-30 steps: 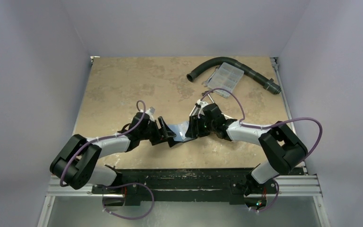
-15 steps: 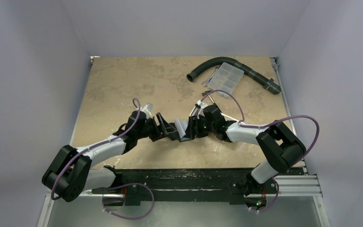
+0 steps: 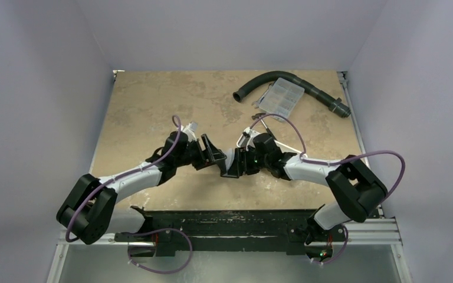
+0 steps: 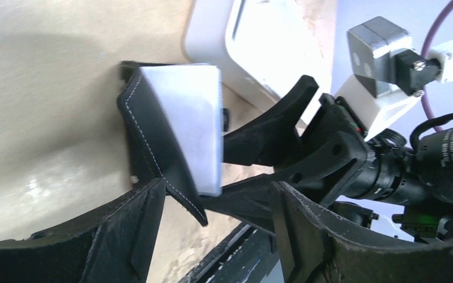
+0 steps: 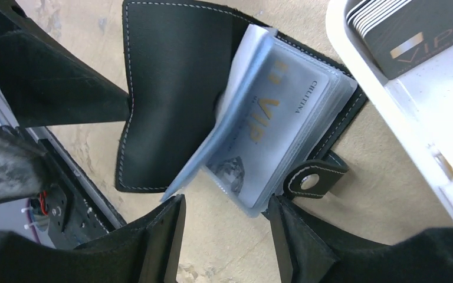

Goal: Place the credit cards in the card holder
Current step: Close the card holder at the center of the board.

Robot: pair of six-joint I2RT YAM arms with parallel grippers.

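Right wrist view, open card holder (image 5: pixel 171 76), sleeved card (image 5: pixel 271 112) reading VIP, left fingers (image 4: pixel 118 239) spread, right fingers (image 5: pixel 153 247) spread

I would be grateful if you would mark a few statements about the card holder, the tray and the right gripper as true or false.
1. The card holder lies open on the table. True.
2. A VIP card sits inside one of its clear sleeves. True.
3. The white tray is empty. False: it holds a stack of dark cards.
4. The clear compartment box sits by the arm bases. False: it lies at the far right of the table, against the black hose.
5. The right gripper is shut, with its fingers touching. False: its fingers stand apart, just below the holder's sleeves.
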